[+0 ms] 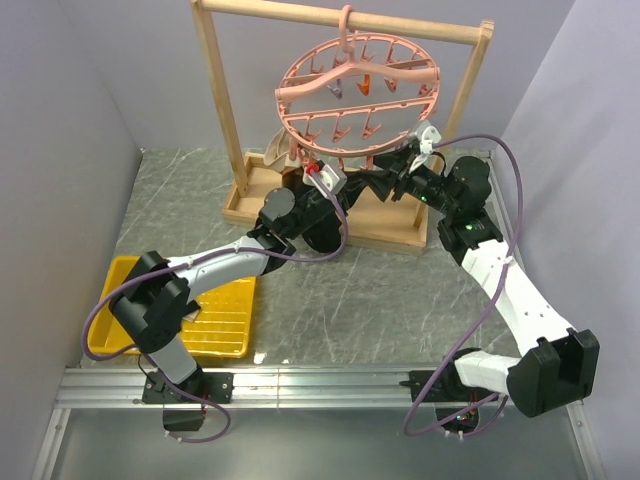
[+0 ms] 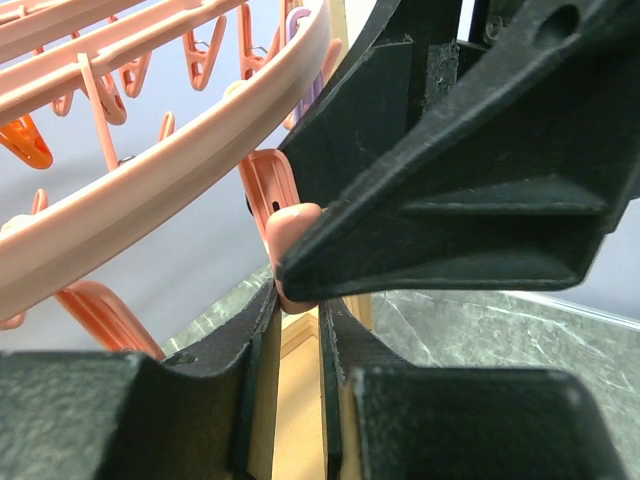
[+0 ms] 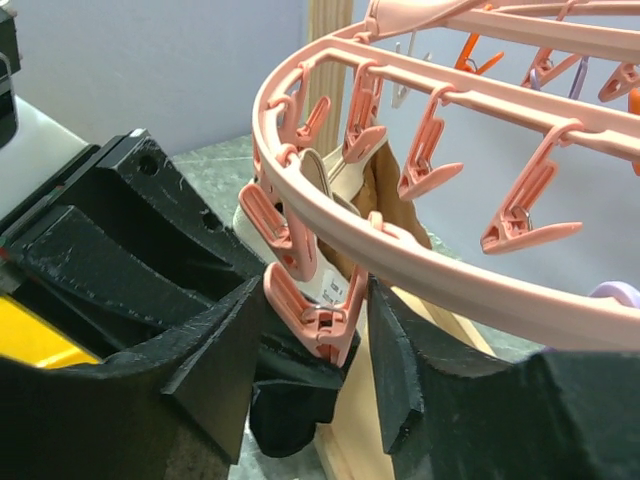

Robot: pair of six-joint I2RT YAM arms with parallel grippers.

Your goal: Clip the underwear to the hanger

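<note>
From above, the hanger [image 1: 305, 90] hangs on the far wooden frame [image 1: 226, 110], both arms under its near rim. Left wrist: left gripper [image 2: 297, 330], jaws narrow at a peg [image 2: 293, 250], grip unclear. Right wrist: right gripper's [image 3: 315, 335] jaws bracket a peg, squeeze unclear; left gripper's fingers just below.

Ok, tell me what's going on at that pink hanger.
Both arms are working at the near rim of the pink hanger, which hangs from the wooden frame. The right pincer straddles one peg, with the left pincer's black fingers just below it. The left pincer is pressed in close beside. Whether the cloth is clipped yet isn't visible.
</note>
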